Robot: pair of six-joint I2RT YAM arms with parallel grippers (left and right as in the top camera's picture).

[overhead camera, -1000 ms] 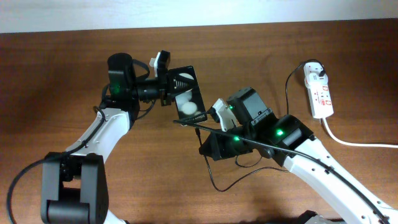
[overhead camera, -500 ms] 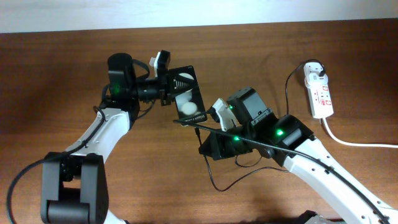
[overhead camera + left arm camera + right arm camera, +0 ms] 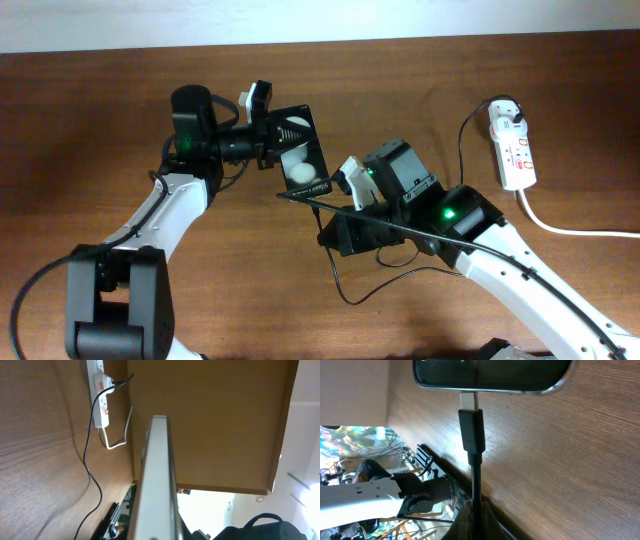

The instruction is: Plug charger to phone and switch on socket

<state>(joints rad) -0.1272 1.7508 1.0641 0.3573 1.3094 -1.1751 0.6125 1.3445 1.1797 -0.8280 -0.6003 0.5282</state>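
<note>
My left gripper (image 3: 266, 132) is shut on the phone (image 3: 301, 150) and holds it tilted above the table, glossy screen up with round reflections. The left wrist view shows the phone edge-on (image 3: 160, 485). My right gripper (image 3: 347, 186) is shut on the charger (image 3: 303, 199) just behind its plug. In the right wrist view the plug tip (image 3: 471, 425) meets the phone's bottom edge (image 3: 490, 375) at the port, and the fingers (image 3: 474, 521) pinch the cable. The black cable (image 3: 345, 288) loops under the right arm and runs to the adapter in the socket (image 3: 513, 146).
The white power strip (image 3: 102, 395) lies at the far right of the wooden table, its thick white cord (image 3: 575, 229) trailing off the right edge. The thin black cable (image 3: 92, 475) crosses the table between the arms.
My right arm has edged slightly left toward the phone with the plug. The left arm and phone have hardly moved.
</note>
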